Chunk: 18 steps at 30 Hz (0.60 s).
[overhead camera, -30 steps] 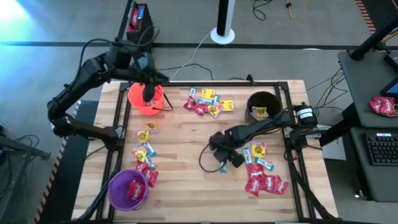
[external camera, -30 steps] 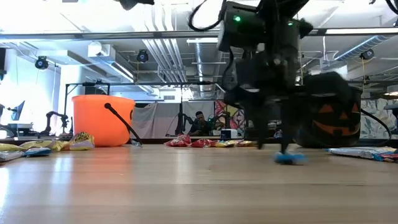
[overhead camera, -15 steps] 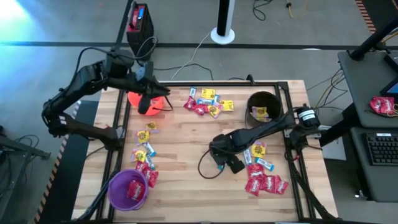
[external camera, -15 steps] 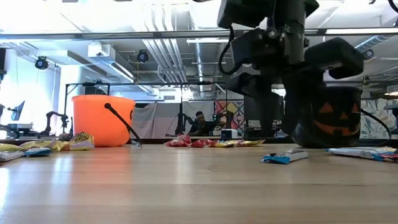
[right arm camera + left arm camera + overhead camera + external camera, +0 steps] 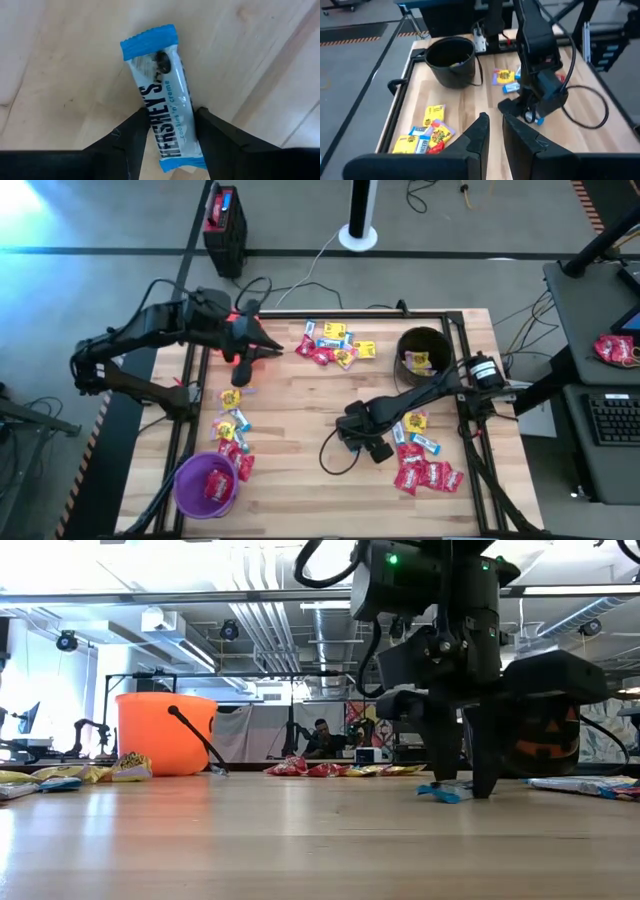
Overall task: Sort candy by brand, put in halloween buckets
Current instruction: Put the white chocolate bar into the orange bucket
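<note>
Pale wood planking makes up your counter [image 5: 300,410], framed by a dark rail with grey floor all round. From above, you have the black bucket [image 5: 423,350] at the far right, the purple bucket [image 5: 207,485] at the near left, and the orange one mostly hidden under the left arm. Candy lies in clusters: a mixed heap [image 5: 335,345] at the far middle, a string down the left side, red packets [image 5: 425,476] near the right. Your right gripper [image 5: 356,442] is low over the counter mid-right; your left gripper [image 5: 250,348] hangs beside the orange bucket.

Across the counter at its own height, the right gripper's [image 5: 462,785] jaws stand apart, tips down on the wood either side of a blue-and-white bar [image 5: 445,790]. The orange bucket [image 5: 165,732] sits well apart on the far left.

Looking past the left wrist, its jaws are nearly together with nothing between them, pointing toward the black bucket [image 5: 451,61] and the other arm.

Looking past the right wrist, the bar [image 5: 162,120] lies flat between the two fingers [image 5: 132,135], which straddle its middle, with the crimped blue ends sticking out beyond.

Expect it to be light, with a slick crinkly wrapper over a stiff but snappable bar. Take it across the narrow width at mid-length, as you are set now; press gently, and keep the tips hard against the wood so they don't skate over so thin a thing.
</note>
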### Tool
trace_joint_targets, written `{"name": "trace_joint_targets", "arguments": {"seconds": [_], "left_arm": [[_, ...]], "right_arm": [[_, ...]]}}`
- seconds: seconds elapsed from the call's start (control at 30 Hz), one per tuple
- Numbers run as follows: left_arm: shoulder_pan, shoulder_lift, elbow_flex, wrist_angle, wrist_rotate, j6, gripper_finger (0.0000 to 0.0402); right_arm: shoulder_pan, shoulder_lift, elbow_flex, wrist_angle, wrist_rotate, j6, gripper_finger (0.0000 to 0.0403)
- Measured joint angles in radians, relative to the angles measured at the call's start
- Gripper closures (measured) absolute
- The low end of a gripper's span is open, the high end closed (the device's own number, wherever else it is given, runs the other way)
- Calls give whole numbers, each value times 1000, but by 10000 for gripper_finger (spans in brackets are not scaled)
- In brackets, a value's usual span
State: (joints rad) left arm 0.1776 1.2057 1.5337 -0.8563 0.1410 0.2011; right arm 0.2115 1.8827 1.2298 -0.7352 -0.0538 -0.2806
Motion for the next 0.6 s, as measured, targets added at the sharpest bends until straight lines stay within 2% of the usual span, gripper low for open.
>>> {"name": "trace_joint_targets", "arguments": {"seconds": [0.13,0.3,0.43,0.6], "left_arm": [[0,-2,-50,2,-1,28,364],[1,-43,-118,8,-4,74,364],[2,-96,-205,107,-63,104,364],[2,-153,-308,245,-82,120,364]], "right_arm": [[-2,12,0,5,-4,-1,268],[-9,-12,-1,9,-10,-6,317],[-38,-36,1,25,-44,-6,348],[-84,-84,0,23,-35,-7,367]]}}
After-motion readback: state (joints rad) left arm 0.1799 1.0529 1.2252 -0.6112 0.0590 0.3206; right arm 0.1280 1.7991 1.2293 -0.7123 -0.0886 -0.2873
